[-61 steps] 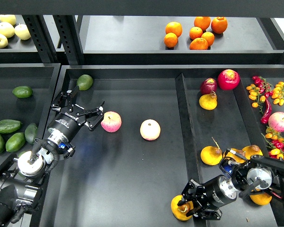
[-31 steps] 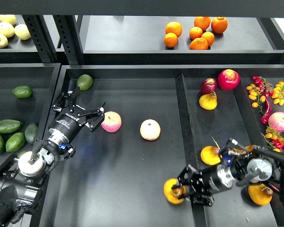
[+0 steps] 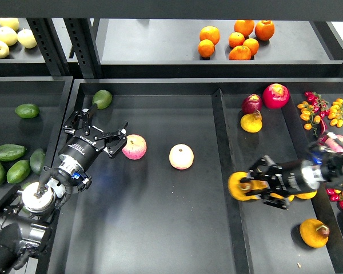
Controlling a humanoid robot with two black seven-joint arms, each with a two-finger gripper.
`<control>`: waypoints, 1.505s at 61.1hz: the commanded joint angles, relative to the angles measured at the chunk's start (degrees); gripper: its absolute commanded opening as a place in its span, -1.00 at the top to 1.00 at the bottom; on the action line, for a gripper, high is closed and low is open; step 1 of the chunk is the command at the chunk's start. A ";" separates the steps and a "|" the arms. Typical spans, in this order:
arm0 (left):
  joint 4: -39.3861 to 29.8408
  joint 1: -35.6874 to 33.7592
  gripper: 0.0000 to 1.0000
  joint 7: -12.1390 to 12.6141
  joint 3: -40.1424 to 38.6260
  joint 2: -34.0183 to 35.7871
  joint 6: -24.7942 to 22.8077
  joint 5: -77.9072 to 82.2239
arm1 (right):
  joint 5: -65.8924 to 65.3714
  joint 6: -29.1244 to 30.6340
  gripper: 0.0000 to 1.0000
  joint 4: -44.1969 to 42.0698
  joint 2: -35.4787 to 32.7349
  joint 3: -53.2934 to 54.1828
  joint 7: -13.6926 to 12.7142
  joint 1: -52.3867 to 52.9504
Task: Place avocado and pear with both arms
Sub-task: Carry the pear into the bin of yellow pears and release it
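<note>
The right gripper (image 3: 247,187) is closed on the pear (image 3: 238,186), its 2 dark fingers clamped above and below the yellow-orange fruit. The pear sits over the raised divider (image 3: 224,165) that separates the middle tray (image 3: 160,228) from the right tray (image 3: 274,245); whether it rests on the divider or hangs above it cannot be told. The right arm reaches in from the right edge and is somewhat blurred.

The left gripper (image 3: 103,132) is over the left part of the middle tray with its fingers spread wide and nothing between them. Its right fingertip is just beside a pink-and-yellow apple (image 3: 134,146), and I cannot tell whether they touch. A second apple (image 3: 181,156) lies a little further right, apart from the first.

The avocado (image 3: 9,152), dark green and long, lies in the left tray (image 3: 6,91) well apart from the left gripper, near a small cluster of other avocados (the cluster is against the left edge). A rounder, lighter green one (image 3: 102,99) sits at the back left corner of the middle tray, just beyond the left gripper.

In the right tray, another pear (image 3: 251,122) lies near 2 red fruits (image 3: 275,95) at the back, and 1 more pear (image 3: 314,233) lies at the front. Oranges (image 3: 240,40) are grouped on the shelf (image 3: 148,40) behind.
</note>
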 commanded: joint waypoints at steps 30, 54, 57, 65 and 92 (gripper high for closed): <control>0.00 0.01 -0.98 0.09 -0.01 0.00 0.00 0.03 | -1.23 0.00 0.86 -4.54 -2.46 -1.49 0.00 -7.24; 0.00 0.01 -0.99 0.09 -0.01 0.00 0.00 0.03 | -1.32 0.00 0.80 -7.53 0.35 -1.32 0.00 -9.87; 0.00 0.01 -0.99 0.08 -0.01 0.00 0.00 0.03 | -1.32 0.00 0.79 -7.88 0.70 -1.32 0.00 -10.14; 0.09 0.01 -0.98 0.09 -0.01 0.00 0.00 0.03 | -1.32 0.00 0.69 -9.11 1.23 -1.32 0.00 -10.75; 0.09 0.01 -0.98 0.09 -0.01 0.00 0.00 0.03 | -0.79 0.00 -0.29 -8.94 1.49 -0.70 0.00 -10.22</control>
